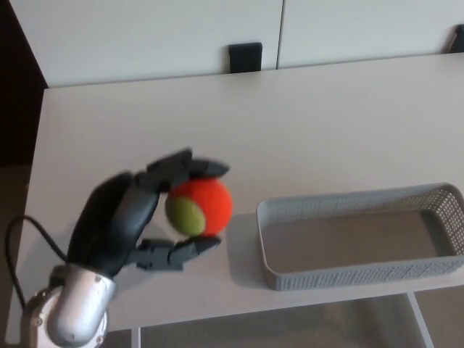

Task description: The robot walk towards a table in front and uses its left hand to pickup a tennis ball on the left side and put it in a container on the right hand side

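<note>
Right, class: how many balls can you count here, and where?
1. The ball sits between the fingers of the robot's left hand, over the table, just left of the grey basket. The basket is empty, so none hides there.

And the left robot hand [134, 217] has the tennis ball [201, 206], orange with a green patch, clamped with fingers [181, 167] over the top and thumb underneath. Ball and hand sit just left of the grey mesh container [348, 275], close to its left end, not touching. The container rests on the white tabletop [290, 123].
</note>
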Robot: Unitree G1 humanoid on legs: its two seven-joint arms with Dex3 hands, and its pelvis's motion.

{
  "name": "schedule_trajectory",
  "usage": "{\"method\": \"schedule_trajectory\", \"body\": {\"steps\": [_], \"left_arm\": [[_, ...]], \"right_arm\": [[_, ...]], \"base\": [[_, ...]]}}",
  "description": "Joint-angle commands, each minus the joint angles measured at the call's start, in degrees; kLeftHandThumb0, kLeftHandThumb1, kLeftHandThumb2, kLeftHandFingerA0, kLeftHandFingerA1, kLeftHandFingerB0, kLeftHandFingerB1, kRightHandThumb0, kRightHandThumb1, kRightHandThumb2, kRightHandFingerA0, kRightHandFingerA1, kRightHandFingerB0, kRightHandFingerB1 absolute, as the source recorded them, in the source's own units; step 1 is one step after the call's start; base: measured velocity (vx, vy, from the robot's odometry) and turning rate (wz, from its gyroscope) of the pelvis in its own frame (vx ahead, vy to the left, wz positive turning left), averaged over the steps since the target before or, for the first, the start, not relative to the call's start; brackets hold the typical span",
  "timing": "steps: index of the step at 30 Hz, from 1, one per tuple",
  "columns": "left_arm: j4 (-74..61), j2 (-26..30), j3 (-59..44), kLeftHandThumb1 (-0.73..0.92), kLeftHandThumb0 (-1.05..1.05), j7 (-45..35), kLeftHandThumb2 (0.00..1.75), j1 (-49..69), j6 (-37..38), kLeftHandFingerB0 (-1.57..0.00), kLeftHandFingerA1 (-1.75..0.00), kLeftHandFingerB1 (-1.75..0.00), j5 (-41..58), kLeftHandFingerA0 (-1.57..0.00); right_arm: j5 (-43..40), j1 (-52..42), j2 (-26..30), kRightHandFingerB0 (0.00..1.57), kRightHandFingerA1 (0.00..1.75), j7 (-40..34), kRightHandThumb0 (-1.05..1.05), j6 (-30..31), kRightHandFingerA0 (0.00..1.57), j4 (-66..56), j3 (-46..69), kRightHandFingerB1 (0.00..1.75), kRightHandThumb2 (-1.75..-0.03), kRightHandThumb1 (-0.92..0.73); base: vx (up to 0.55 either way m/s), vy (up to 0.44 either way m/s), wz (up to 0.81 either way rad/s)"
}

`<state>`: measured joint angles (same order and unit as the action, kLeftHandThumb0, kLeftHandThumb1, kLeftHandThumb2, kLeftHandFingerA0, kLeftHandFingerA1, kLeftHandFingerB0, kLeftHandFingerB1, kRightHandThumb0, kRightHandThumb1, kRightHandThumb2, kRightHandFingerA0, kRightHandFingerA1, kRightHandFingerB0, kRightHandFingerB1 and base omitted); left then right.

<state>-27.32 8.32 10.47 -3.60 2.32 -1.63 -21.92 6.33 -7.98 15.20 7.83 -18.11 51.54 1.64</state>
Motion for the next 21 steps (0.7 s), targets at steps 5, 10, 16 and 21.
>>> {"method": "schedule_trajectory", "body": {"steps": [5, 10, 16, 21], "left_arm": [[-7.29, -4.27, 4.10, 0.64, -0.11, -3.96, 0.71, -10.48, -8.87, -1.03, -1.17, -0.79, -1.42, -1.19], [-4.38, -5.49, 7.45, 0.58, -0.05, -4.87, 0.71, -13.28, -12.02, -1.05, -1.22, -0.77, -2.40, -1.17], [3.25, -7.11, 12.76, 0.49, -0.06, -5.50, 0.76, -16.69, -15.02, -1.08, -1.26, -0.80, -4.23, -1.12], [9.55, -7.99, 16.39, 0.47, -0.10, -3.41, 0.78, -17.87, -14.60, -1.06, -1.28, -0.79, -7.29, -1.10]], "right_arm": [[-0.36, 0.12, 0.89, 0.58, 0.46, 0.49, -0.41, 0.93, 0.70, 0.04, -0.17, 0.43, -0.56, -0.60], [-0.32, 0.35, 0.91, 0.60, 0.47, 0.71, -0.41, 1.25, 0.73, -0.66, -0.43, 0.45, -0.58, -0.60], [0.22, 1.17, 1.24, 0.60, 0.48, 0.69, -0.41, 0.99, 0.74, -0.47, -0.86, 0.45, -0.58, -0.60], [0.43, 1.05, 1.41, 0.61, 0.48, 0.74, -0.42, 1.22, 0.75, -1.70, -1.35, 0.45, -0.58, -0.61]], "base": [[0.00, 0.000, 0.00], [0.00, 0.000, 0.00], [0.00, 0.000, 0.00], [0.00, 0.000, 0.00]]}}
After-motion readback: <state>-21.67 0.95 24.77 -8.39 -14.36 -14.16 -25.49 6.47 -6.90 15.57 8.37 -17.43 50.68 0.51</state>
